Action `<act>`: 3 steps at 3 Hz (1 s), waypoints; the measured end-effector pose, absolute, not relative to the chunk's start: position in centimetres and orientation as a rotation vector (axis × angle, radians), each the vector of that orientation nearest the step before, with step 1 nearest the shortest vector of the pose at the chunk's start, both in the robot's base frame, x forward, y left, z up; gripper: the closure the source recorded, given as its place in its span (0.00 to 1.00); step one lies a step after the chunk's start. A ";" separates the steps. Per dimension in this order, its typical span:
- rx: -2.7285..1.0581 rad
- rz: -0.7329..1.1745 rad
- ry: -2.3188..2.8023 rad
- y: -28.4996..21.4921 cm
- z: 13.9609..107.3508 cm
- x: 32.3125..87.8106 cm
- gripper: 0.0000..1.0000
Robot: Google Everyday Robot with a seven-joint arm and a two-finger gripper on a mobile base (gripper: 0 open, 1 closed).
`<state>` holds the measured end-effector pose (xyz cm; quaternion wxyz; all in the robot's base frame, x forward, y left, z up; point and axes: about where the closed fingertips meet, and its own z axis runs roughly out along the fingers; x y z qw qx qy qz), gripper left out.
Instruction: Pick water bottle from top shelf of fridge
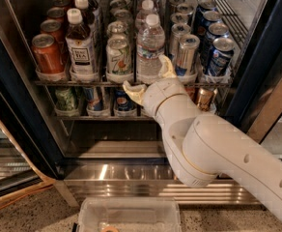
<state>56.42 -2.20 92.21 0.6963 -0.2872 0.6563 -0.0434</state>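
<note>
The fridge (15, 129) stands open with a dark frame. On its top shelf (83, 82), a wire rack, the water bottle (149, 47) stands at the front of the middle row, clear and ribbed with a white cap. My gripper (149, 78) is open just in front of the bottle's lower part. One pale finger (133, 91) points left below the shelf edge. The other finger (167, 66) rises beside the bottle's right side. The fingers are not closed on the bottle.
A dark tea bottle (79, 46) and a red can (47, 53) stand left of the water bottle. Silver and blue cans (219, 56) stand to its right. Short cans (96, 99) fill the lower rack. A clear plastic tray (129, 214) lies on the table.
</note>
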 end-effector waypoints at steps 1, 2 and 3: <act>-0.624 -0.129 1.420 -2.1 93.2 57.1 0.34; -0.618 -0.148 1.381 -1.7 94.3 58.1 0.34; -0.597 -0.176 1.360 -1.7 94.9 59.2 0.33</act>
